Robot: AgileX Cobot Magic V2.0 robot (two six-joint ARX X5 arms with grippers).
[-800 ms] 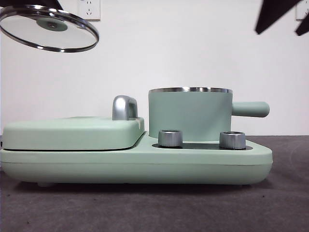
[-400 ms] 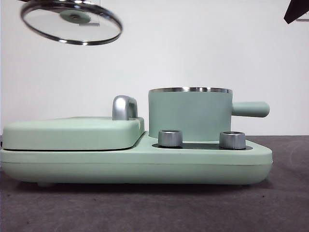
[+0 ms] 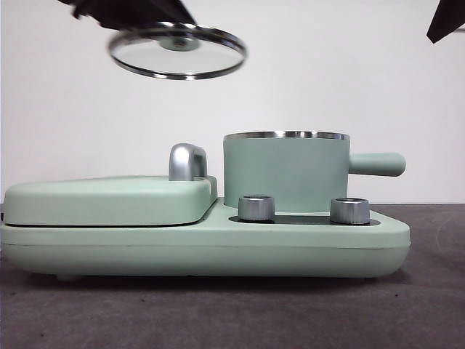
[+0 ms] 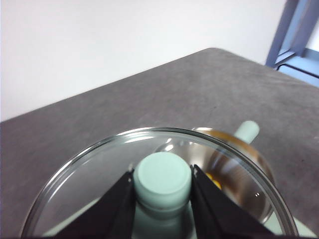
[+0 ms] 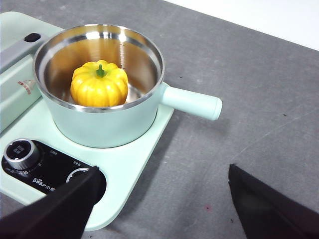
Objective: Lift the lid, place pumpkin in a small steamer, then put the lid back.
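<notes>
I am gripping the lid [image 3: 177, 51] by its knob [image 4: 162, 175] with my left gripper [image 4: 162, 199], jaws clamped on both sides, holding it in the air above and beside the small steamer [image 3: 285, 171]. The pumpkin [image 5: 99, 83] is sitting inside the steamer, hidden from the front by its wall. My right gripper [image 5: 159, 204] is hanging wide apart above the table, its fingertips cut off

Front view: low, level with the table, close and side-on to the small steamer [image 3: 285, 171]. Left wrist view: rides just above the lid [image 4: 158, 185], looking down through its glass. Right wrist view: high, well apart, angled down; both wrist views share the steamer's interior and side handle.
</notes>
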